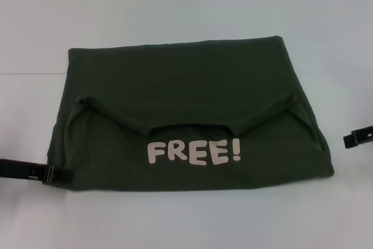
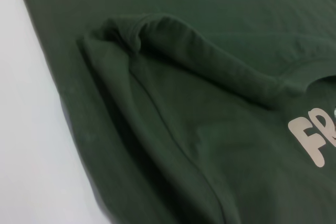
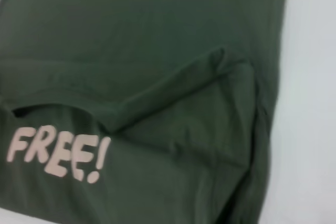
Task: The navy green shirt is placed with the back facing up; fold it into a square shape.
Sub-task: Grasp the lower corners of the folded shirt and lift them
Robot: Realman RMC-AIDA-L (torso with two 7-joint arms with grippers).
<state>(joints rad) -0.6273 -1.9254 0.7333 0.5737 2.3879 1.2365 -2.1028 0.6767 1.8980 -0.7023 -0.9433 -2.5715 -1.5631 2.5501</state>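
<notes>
The dark olive-green shirt (image 1: 192, 80) lies folded on the table as a wide rectangle. Its near part is folded over the rest, with the collar edge and white "FREE!" lettering (image 1: 193, 153) facing up. My left gripper (image 1: 58, 174) lies low at the shirt's near left corner, its tip at the fabric edge. My right gripper (image 1: 351, 139) is just off the shirt's right edge, apart from it. The left wrist view shows the folded shoulder of the shirt (image 2: 210, 35), and the right wrist view shows the shirt (image 3: 157, 35) with its lettering (image 3: 58, 153). Neither shows any fingers.
The pale table (image 1: 175, 4) extends on all sides of the shirt, with bare surface at the back, at the near edge and to both sides. Nothing else lies on it.
</notes>
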